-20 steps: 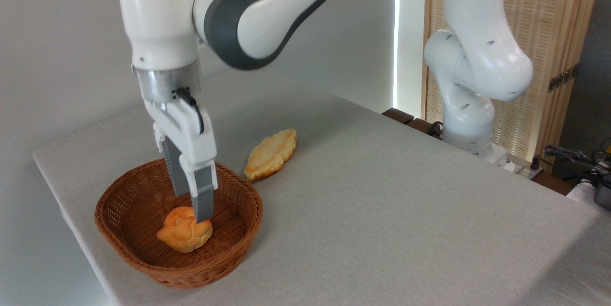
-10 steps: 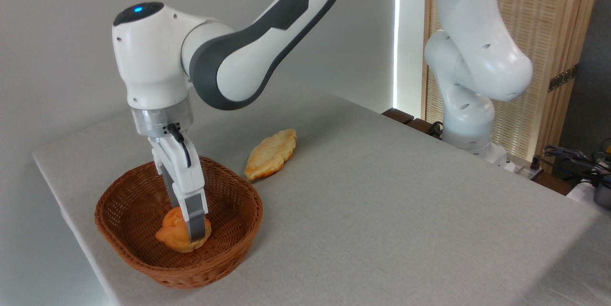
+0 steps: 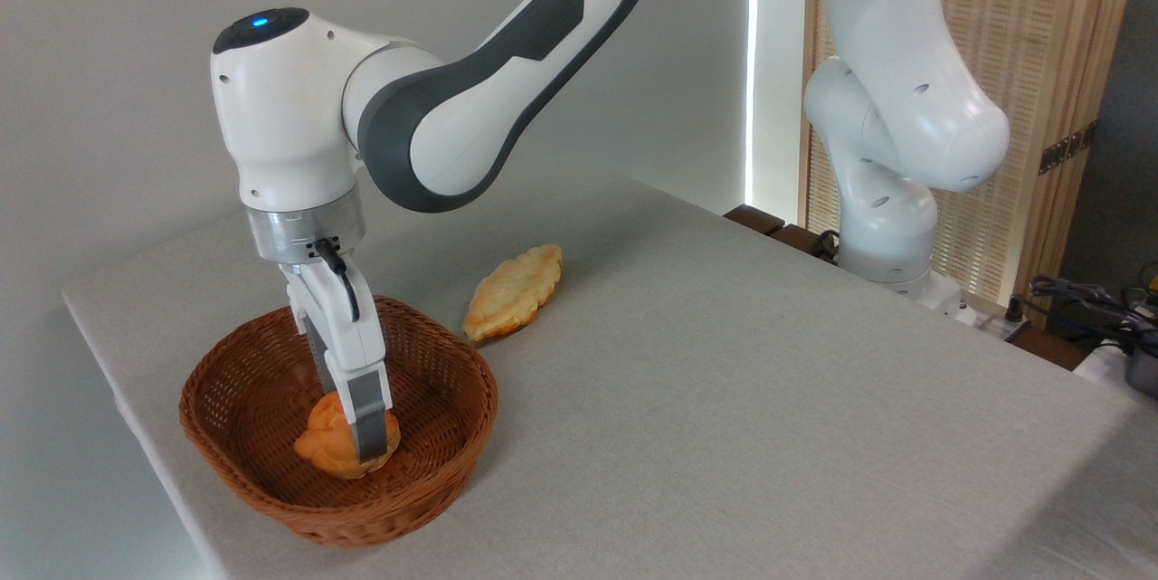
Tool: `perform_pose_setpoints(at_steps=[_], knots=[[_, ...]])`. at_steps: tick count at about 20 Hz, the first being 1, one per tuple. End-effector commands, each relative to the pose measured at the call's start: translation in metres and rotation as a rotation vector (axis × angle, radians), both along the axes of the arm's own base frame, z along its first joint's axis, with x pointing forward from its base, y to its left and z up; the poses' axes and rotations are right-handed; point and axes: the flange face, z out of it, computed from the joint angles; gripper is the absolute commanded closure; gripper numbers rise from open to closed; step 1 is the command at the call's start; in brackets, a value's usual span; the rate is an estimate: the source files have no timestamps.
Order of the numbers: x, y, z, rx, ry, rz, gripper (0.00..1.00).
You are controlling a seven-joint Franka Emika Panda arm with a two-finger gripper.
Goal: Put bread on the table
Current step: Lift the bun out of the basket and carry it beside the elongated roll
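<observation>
While reaching steeply down into the basket, arm bent, pincer straddling the bread, grip unclear.

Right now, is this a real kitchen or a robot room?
Probably a robot test room, not a kitchen. A white robot arm is bolted beside a cloth-covered table, loose cables lie at the right edge, and only a wicker basket and two pieces of bread sit out.

Woven wicker basket, matt cloth table
</observation>
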Motion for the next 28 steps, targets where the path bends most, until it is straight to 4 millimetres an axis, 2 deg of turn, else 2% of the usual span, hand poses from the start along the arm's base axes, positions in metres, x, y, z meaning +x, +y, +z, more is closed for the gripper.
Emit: perform_pose_setpoints(at_steps=[1,10,12,14,16,17,21,24,28], knots=[[0.003,0.003,0.005,0.002,-0.017,-0.016,0.62],[0.002,0.004,0.008,0.0,-0.018,-0.014,0.62],[0.0,0.005,0.019,-0.004,-0.031,-0.007,0.61],[-0.005,0.005,0.04,-0.01,-0.055,-0.002,0.61],[-0.012,0.005,0.059,-0.022,-0.058,0.003,0.6],[-0.018,0.007,0.074,-0.027,-0.066,0.005,0.59],[-0.042,0.015,0.107,-0.023,-0.029,0.013,0.56],[-0.062,0.021,0.119,-0.015,0.022,0.019,0.55],[-0.096,0.028,0.119,-0.002,0.103,0.02,0.54]])
